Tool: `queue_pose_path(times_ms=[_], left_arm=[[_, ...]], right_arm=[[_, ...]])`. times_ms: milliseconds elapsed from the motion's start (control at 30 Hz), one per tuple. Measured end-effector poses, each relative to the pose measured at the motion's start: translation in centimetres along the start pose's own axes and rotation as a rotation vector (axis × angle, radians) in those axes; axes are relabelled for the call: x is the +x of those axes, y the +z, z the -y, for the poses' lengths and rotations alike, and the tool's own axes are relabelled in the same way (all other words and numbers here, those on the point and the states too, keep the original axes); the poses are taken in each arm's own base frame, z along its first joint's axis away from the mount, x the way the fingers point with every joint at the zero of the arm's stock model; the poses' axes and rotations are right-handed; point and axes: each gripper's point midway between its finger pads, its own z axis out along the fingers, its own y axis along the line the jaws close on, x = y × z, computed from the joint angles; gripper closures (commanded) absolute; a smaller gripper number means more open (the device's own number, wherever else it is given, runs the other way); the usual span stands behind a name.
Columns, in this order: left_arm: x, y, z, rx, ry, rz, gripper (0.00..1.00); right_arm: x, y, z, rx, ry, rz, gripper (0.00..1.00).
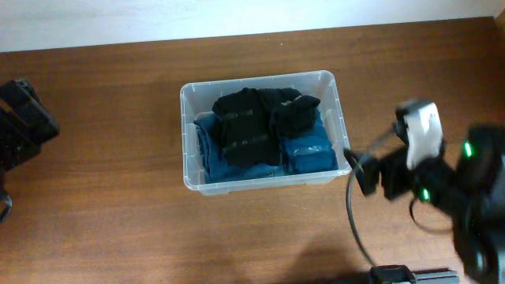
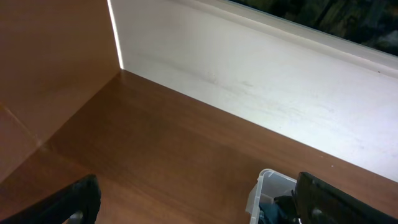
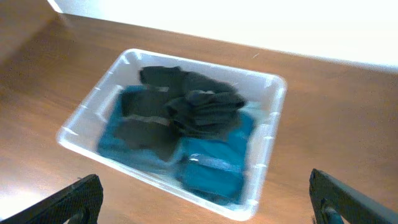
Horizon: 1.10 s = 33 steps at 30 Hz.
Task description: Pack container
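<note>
The clear plastic container (image 1: 188, 142) stands at the table's middle. It holds folded blue garments (image 1: 309, 154) with black garments (image 1: 252, 118) on top. In the right wrist view the container (image 3: 268, 143) lies ahead of my right gripper (image 3: 205, 205), which is open, empty and to the container's right in the overhead view (image 1: 367, 175). My left gripper (image 2: 193, 205) is open and empty at the table's far left (image 1: 20, 118). One corner of the container (image 2: 261, 186) shows in the left wrist view.
A white wall (image 2: 261, 81) runs along the table's back edge. A wooden side panel (image 2: 43, 68) stands at the left. A black cable (image 1: 353, 213) loops from the right arm over the table.
</note>
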Motion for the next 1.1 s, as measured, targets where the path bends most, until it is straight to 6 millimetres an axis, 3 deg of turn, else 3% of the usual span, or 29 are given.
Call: queue_pose_path(times_ms=[133,233,467,700,900,1100], left_arm=[[0.0,0.0,0.0,0.0,0.0,0.0,0.01],[0.0,0.0,0.0,0.0,0.0,-0.001,0.01],[0.0,0.0,0.0,0.0,0.0,0.0,0.01],[0.0,0.0,0.0,0.0,0.0,0.0,0.0],[0.0,0.0,0.0,0.0,0.0,0.0,0.01],[0.0,0.0,0.0,0.0,0.0,0.0,0.01]], right_arm=[[2.1,-2.0,0.5,0.121,-0.118,0.078,0.02],[5.0,-1.8,1.3,0.196,-0.16,0.102,0.02],[14.0,4.1,3.5,0.252,-0.131,0.032,0.02],[20.1,8.1,4.5,0.267,-0.022,0.042,0.02],[23.0,9.7,4.6,0.266,0.03,0.043,0.02],[22.4,9.5,4.7,0.274,0.019,0.094,0.02]])
